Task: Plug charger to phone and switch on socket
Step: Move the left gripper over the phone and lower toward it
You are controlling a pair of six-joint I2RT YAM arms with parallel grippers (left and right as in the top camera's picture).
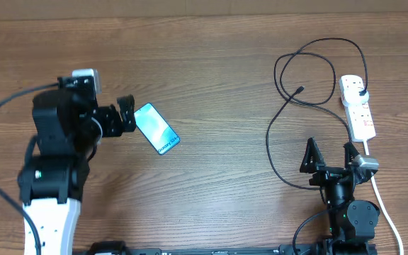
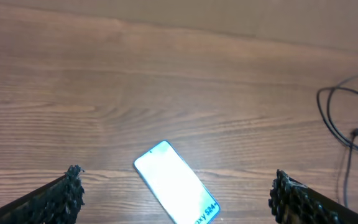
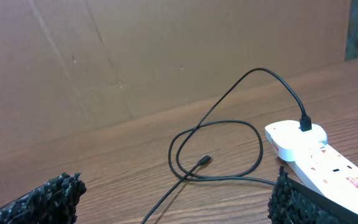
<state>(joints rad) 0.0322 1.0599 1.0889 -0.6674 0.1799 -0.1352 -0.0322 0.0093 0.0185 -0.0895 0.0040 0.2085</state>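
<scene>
Slim rectangular phone with a blue-teal screen [image 1: 156,128] lies flat, screen up, on the brown wooden tabletop [image 1: 211,64]. In the overhead view its long axis runs diagonally, upper end just beside the left arm's fingers [image 1: 125,106], spread wide, holding nothing. Port end: cannot tell. Right arm's fingers [image 1: 309,152] likewise spread, near the white elongated power strip [image 1: 363,117]. The thin black charger cable [image 1: 282,71] is plugged in there; its connector tip [image 1: 300,90] lies loose, well apart from the phone.

Risks: the flat phone may skid when pushed; the looped cable may snag and tug its plug.

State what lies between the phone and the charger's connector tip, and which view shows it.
From the phone, bare table, then the charger's cable loop before the connector tip; overhead view.
</scene>
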